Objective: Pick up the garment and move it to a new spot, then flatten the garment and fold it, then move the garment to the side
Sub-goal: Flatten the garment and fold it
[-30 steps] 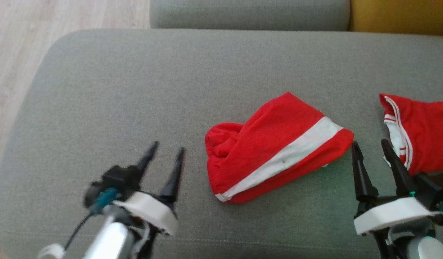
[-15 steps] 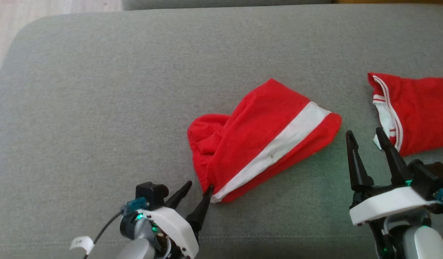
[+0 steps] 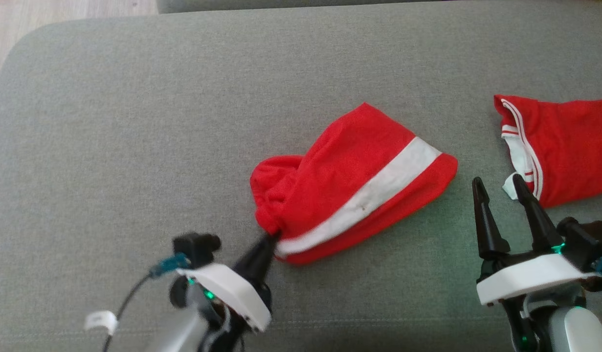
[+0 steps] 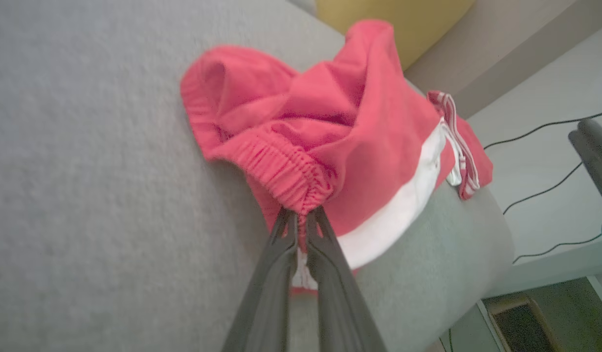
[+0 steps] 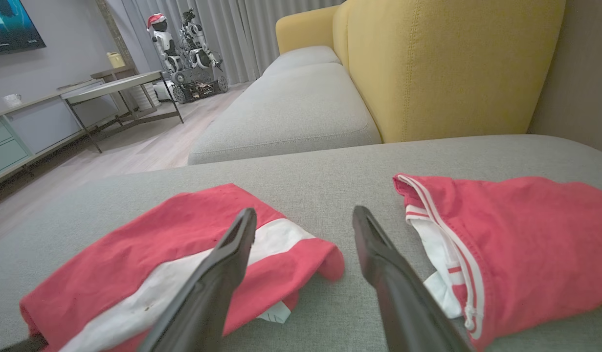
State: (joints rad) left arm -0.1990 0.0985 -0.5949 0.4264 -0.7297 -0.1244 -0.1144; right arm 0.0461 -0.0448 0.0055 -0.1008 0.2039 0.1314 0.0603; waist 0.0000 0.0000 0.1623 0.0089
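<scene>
Left gripper [image 3: 273,238] pinches the elastic waistband [image 4: 291,171] of the red, white-striped fabric shorts [image 3: 349,176] at their 8 o'clock edge; right gripper [image 3: 496,182] gapes wide at their 3 o'clock.

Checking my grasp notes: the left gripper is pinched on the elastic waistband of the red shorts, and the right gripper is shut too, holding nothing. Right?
Not quite: the right gripper is open, its fingers spread apart, as the right wrist view shows. The rest stands: it holds nothing, and the left gripper is pinched on the elastic waistband of the red shorts.
</scene>
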